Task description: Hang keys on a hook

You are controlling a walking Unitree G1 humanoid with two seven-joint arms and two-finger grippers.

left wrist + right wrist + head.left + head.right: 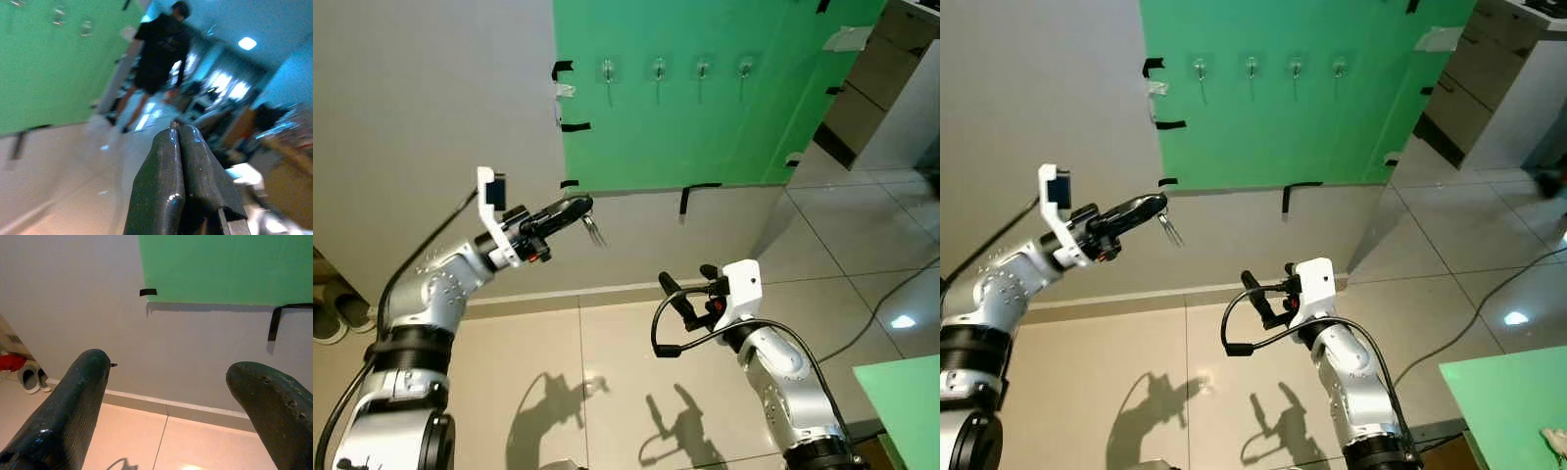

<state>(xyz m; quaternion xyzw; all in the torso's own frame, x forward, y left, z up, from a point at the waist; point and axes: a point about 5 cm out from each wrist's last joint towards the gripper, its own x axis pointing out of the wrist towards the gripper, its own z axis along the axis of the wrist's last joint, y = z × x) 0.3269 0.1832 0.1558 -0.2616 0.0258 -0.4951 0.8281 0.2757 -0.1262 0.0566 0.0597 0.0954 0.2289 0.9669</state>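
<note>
Our left claw [579, 208] pinches the keys [594, 231], which dangle below it; the hooks [658, 70] sit above and rightward on the green board [705, 108]. Our right claw [690, 294] gapes empty.

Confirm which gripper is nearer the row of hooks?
Left. The left gripper, shut on the keys, is raised just below the green board's lower left corner; the right gripper hangs open, lower down.

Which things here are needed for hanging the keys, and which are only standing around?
Needed: the keys, pinched in the shut left end effector; the four hooks on the green board.

Not needed: the open, empty right end effector; the slippers by the wall; the person walking in the background.
</note>
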